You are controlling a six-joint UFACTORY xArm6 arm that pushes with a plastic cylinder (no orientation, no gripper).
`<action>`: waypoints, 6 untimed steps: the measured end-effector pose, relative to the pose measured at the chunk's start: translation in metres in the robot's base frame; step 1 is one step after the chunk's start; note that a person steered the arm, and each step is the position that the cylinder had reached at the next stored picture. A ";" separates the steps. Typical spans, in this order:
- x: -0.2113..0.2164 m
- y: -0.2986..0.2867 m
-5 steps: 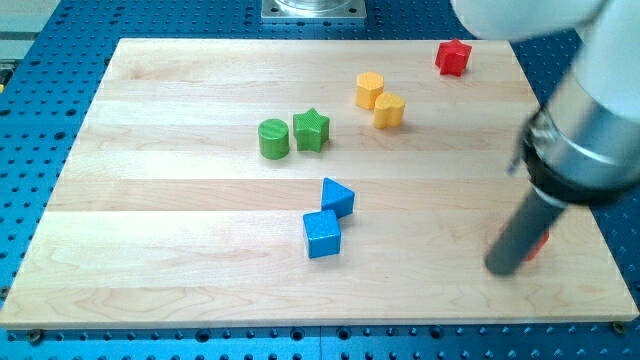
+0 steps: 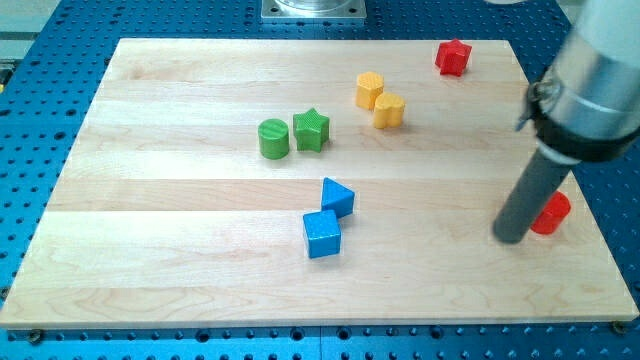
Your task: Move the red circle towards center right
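red circle (image 2: 551,212) by surface (image 2: 180,260) right edge | my tip (image 2: 509,238) touching its left-bottom side, placed to push upward | no claw fitted, state not applicable
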State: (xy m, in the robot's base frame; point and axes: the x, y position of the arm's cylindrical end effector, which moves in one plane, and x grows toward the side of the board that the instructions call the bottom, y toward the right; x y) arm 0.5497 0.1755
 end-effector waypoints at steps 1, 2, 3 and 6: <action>0.023 0.024; -0.010 0.073; -0.055 0.072; -0.087 0.085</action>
